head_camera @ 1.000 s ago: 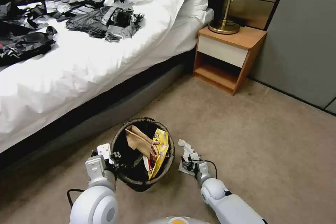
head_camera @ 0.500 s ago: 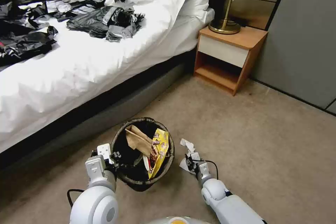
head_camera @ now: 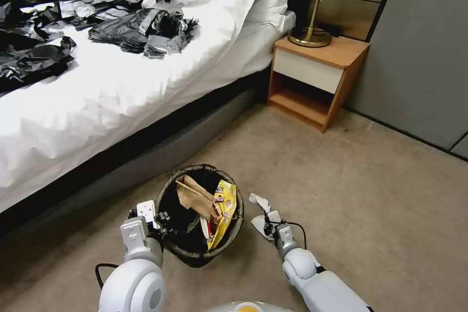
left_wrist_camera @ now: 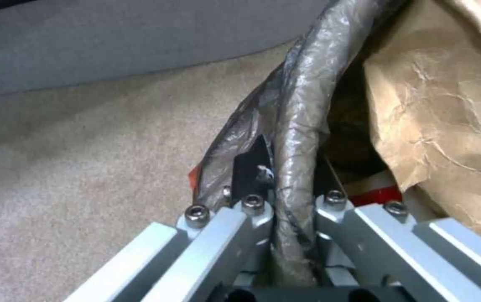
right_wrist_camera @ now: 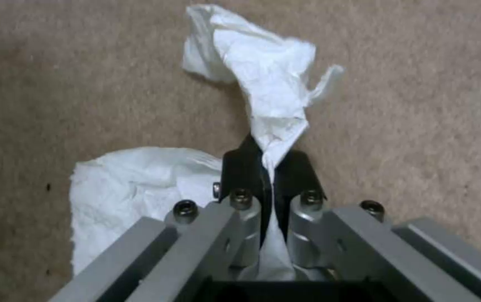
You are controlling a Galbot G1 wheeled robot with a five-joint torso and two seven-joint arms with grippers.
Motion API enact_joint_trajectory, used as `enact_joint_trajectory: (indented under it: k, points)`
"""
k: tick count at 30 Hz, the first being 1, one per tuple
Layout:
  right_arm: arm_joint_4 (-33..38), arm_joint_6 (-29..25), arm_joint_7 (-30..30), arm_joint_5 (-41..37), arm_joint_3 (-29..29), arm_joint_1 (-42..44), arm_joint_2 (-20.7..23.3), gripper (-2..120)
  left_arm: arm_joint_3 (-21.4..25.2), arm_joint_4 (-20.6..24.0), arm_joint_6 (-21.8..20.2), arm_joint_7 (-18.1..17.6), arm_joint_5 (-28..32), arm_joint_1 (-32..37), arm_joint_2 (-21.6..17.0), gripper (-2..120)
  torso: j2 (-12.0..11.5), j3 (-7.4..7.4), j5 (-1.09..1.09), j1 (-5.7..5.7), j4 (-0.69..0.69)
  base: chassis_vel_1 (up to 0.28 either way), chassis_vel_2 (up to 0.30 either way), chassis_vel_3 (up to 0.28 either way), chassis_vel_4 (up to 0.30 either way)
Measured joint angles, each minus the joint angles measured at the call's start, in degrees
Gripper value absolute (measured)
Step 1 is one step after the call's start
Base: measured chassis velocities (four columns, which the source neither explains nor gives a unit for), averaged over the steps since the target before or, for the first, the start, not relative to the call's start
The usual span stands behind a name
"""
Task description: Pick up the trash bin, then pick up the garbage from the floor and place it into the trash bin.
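Note:
The trash bin [head_camera: 192,253], lined with a dark bag, stands on the carpet in front of me. Inside it are a crumpled brown paper bag [head_camera: 192,197] and a yellow snack wrapper [head_camera: 222,212]. My left gripper [head_camera: 163,219] is shut on the bin's near-left rim. The left wrist view shows the bag-covered rim [left_wrist_camera: 299,126] pinched in the left gripper [left_wrist_camera: 288,167], with the paper bag [left_wrist_camera: 447,126] and a red-and-white cup [left_wrist_camera: 374,191] behind. Just right of the bin, my right gripper [head_camera: 267,222] is shut on a white tissue [head_camera: 258,202]. In the right wrist view the tissue [right_wrist_camera: 263,71] sticks out past the right gripper [right_wrist_camera: 268,163].
A bed [head_camera: 122,87] with white sheets and dark plastic bags on it runs along the left. A wooden nightstand [head_camera: 317,78] with a brass lamp [head_camera: 312,34] stands at the back, beside a grey wall [head_camera: 429,58]. Open carpet [head_camera: 380,204] stretches to the right.
The tissue that lay spread on the carpet is now gathered in the right gripper and raised a little. The left gripper and bin hold still. The camera shifted slightly.

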State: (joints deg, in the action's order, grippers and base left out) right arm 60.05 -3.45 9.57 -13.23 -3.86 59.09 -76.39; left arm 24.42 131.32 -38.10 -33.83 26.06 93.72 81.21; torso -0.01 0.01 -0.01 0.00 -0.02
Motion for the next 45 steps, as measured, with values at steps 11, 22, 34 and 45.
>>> enact_joint_trajectory:
  k: [11,22,34,45]
  points:
    - [12.35,-8.79,0.77,1.54,2.09,0.7,0.96,0,0.02,-0.38,-0.03,0.05,0.35,-0.05,-0.6,0,0.0,0.0,0.01,0.0,0.01,0.0,0.0,0.0,0.0]
    - [36.86,-20.61,-3.27,4.39,3.08,1.04,3.22,0,-0.68,-0.68,-0.68,0.06,1.26,-0.11,-0.69,0,0.0,-0.01,0.01,0.0,0.02,0.0,0.0,0.0,0.0]
    - [50.33,-24.85,-13.71,6.51,-2.99,5.57,6.36,0,-0.56,0.34,-3.13,0.11,2.48,0.34,-0.77,0,0.0,-0.01,0.01,0.0,0.02,0.0,0.0,0.0,0.0]
    - [43.47,-27.71,-14.54,10.48,-10.64,10.07,8.89,0,-0.35,1.09,-3.58,0.16,2.57,0.4,-0.71,0,0.0,-0.01,0.01,0.0,0.02,0.0,0.0,0.0,0.0]
